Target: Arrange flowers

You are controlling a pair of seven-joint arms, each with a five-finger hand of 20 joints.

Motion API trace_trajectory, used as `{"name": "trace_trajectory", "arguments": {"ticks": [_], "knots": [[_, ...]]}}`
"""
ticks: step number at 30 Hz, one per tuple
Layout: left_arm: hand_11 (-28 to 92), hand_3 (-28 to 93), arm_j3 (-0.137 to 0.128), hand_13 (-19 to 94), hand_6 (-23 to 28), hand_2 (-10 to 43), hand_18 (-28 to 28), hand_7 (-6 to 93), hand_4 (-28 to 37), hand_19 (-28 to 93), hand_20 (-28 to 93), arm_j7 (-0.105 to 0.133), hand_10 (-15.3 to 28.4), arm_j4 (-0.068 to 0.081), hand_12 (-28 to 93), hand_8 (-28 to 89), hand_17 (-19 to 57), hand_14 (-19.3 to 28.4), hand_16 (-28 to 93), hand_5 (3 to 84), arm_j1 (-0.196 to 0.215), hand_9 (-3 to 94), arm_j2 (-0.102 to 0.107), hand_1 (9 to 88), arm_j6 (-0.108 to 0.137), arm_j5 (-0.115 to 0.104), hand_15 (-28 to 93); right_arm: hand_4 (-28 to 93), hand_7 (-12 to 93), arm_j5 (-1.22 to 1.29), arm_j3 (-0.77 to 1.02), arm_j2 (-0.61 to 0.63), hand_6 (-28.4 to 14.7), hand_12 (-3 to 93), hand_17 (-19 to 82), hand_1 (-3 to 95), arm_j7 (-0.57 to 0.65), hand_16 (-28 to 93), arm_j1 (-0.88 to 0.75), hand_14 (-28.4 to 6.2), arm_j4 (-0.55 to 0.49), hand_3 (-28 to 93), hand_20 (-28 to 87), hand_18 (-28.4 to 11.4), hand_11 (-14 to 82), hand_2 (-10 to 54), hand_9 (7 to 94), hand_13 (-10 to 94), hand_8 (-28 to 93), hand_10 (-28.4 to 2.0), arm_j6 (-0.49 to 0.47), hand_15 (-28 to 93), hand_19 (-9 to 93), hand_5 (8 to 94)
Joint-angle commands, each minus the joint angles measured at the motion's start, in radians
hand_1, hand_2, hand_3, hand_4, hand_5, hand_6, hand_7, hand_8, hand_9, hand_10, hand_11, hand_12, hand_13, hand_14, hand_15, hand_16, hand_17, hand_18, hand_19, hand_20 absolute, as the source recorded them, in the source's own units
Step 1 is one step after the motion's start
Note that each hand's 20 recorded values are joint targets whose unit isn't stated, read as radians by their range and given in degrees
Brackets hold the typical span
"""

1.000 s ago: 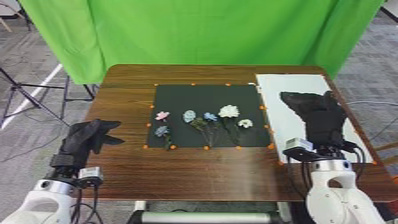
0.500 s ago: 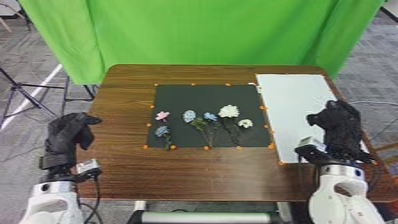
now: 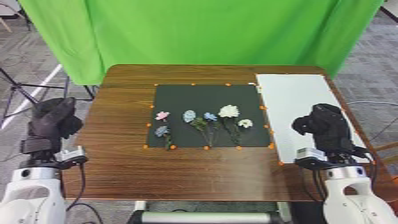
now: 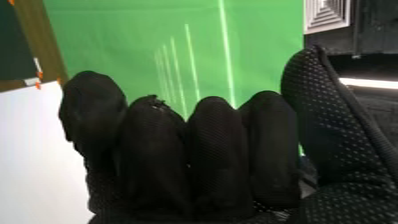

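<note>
Flowers [image 3: 228, 111] across mat [image 3: 204, 95]; room beyond

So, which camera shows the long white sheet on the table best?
The head view: it shows most of the sheet, partly hidden by the black-gloved right robot hand. The right wrist view shows a cropped part.

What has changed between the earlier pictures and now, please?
The left hand moved to the left and forward, out past the table's left edge. The right hand drew back toward the robot. Nothing was taken hold of or let go. The flowers stayed on the dark mat.
</note>
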Motion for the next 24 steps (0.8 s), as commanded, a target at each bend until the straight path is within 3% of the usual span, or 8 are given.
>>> {"name": "trace_trajectory", "arguments": {"ticks": [1,6,9,12,15,17,22,24], "knots": [[79,61,0.004,79,-5.7,-2.7,28.4,71.5,-13.3,93,82,-0.011,14.4,-0.002,71,70,55.0,19.4,45,69.7,0.009,82.7,0.002,32.6,-0.036,0.039,93,-10,83,-0.103,0.019,0.022,11.0,86.7,62,24.5,0.036,91,0.023,-15.5,0.005,80,83,-24.2,74.2,2.3,93.7,90,80,-7.0,-0.095,93,93,83.9],[79,60,0.018,80,-5.8,-4.3,28.4,71.7,-12.9,93,84,-0.021,14.4,0.005,74,70,55.7,19.6,51,69.6,-0.011,83.2,0.003,32.8,-0.046,0.039,93,-10,82,-0.082,0.028,0.012,11.1,86.3,62,24.6,0.037,90,0.024,-15.2,0.006,80,84,-24.1,74.2,2.6,93.7,90,80,-6.7,-0.094,93,93,83.7],[80,59,0.0,80,-5.8,-2.3,28.4,71.9,-13.6,93,84,-0.034,14.3,-0.001,74,70,56.0,19.6,51,69.6,0.008,83.3,-0.004,33.6,-0.058,0.066,93,-9,82,-0.089,0.02,0.016,11.1,86.3,62,24.6,0.038,90,0.032,-15.2,0.01,80,84,-24.2,74.2,2.7,93.7,90,80,-6.7,-0.106,93,93,83.6],[80,58,-0.003,80,-5.8,0.3,28.4,72.1,-13.9,93,83,-0.041,14.3,-0.01,73,69,55.9,19.2,50,69.6,0.025,83.2,-0.018,33.7,-0.035,0.031,93,-9,82,-0.114,0.018,0.014,11.0,86.2,62,24.6,0.043,90,0.026,-15.1,0.005,80,84,-24.2,74.2,2.8,93.7,90,80,-6.7,-0.116,93,93,83.5],[80,57,0.032,79,-5.4,3.7,28.4,71.7,-15.0,93,80,-0.033,14.4,-0.015,71,67,54.2,18.3,47,68.6,0.03,82.3,-0.016,34.1,0.059,0.015,93,-9,82,-0.097,0.022,0.009,11.0,86.2,62,24.6,0.042,90,0.019,-15.1,0.004,79,84,-24.3,74.2,2.9,93.7,89,80,-6.6,-0.111,93,93,83.5],[79,56,0.046,77,-4.9,5.2,28.4,71.6,-14.8,93,75,-0.023,14.7,-0.011,68,61,51.8,18.4,42,66.6,0.021,80.6,-0.015,35.0,0.058,-0.006,93,-9,82,-0.089,0.027,0.006,11.0,86.0,62,24.6,0.037,90,0.02,-15.1,0.004,79,84,-24.3,74.2,3.0,93.7,89,79,-6.6,-0.107,93,93,83.5],[78,55,0.007,74,-4.4,6.5,28.4,72.6,-14.8,93,64,-0.053,14.8,-0.011,65,52,47.9,18.6,33,64.2,0.026,78.7,-0.022,35.0,-0.031,0.06,93,-9,83,-0.109,0.019,0.01,10.9,86.0,62,24.5,0.047,90,0.03,-15.1,0.007,79,83,-24.3,74.3,3.1,93.7,89,79,-6.6,-0.134,93,93,83.5],[79,55,0.012,76,-4.3,6.9,28.4,72.9,-15.0,93,65,-0.053,14.7,-0.009,67,50,49.4,18.2,35,65.9,0.017,80.4,-0.023,35.1,0.001,0.08,93,-10,83,-0.121,0.012,0.007,10.9,85.9,62,24.5,0.045,90,0.04,-15.0,0.009,79,83,-24.3,74.3,3.3,93.7,89,79,-6.7,-0.133,93,93,83.5]]}}
